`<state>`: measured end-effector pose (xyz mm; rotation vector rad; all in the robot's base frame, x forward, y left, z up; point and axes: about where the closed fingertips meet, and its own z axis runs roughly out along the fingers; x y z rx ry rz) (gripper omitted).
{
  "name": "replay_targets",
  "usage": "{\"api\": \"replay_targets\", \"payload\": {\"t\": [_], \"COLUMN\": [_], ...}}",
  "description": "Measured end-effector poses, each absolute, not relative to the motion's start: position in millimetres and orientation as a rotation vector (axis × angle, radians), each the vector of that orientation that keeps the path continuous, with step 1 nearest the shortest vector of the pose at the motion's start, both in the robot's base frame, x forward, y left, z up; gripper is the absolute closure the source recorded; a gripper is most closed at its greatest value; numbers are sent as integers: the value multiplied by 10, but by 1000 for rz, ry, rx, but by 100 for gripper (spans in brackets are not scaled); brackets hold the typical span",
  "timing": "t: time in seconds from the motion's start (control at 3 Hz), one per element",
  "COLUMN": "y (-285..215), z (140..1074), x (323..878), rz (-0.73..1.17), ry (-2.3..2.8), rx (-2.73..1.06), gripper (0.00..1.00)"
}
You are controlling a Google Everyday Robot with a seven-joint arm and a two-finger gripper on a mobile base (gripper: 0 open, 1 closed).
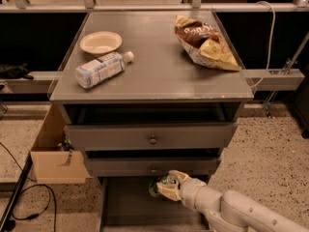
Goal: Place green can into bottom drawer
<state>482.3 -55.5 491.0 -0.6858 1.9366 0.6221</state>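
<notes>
The green can (pixel 158 185) shows only partly, with its silver top up, inside my gripper (pixel 166 187), which is shut on it. The gripper comes in from the lower right and holds the can just under the front of the middle drawer, over the back part of the open bottom drawer (pixel 130 209). That drawer is pulled out, a wide grey tray with a flat floor. I cannot tell whether the can touches the floor.
On the cabinet top are a clear plastic bottle (pixel 101 69) on its side, a paper bowl (pixel 100 42) and a crumpled chip bag (pixel 205 42). Two upper drawers (pixel 152 137) with round knobs sit slightly open. A cardboard box (pixel 53 151) and cables lie at left.
</notes>
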Motion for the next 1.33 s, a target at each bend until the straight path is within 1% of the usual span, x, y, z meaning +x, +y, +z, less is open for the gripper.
{"api": "replay_targets", "payload": {"t": [0.67, 1.0, 1.33], "y": [-249, -53, -54], "z": [4127, 3611, 3600], "x": [4695, 4865, 4879], "rz": [708, 725, 726], "ry": [1985, 1978, 1978], "rx": [-676, -697, -692], "gripper": [100, 100, 100]}}
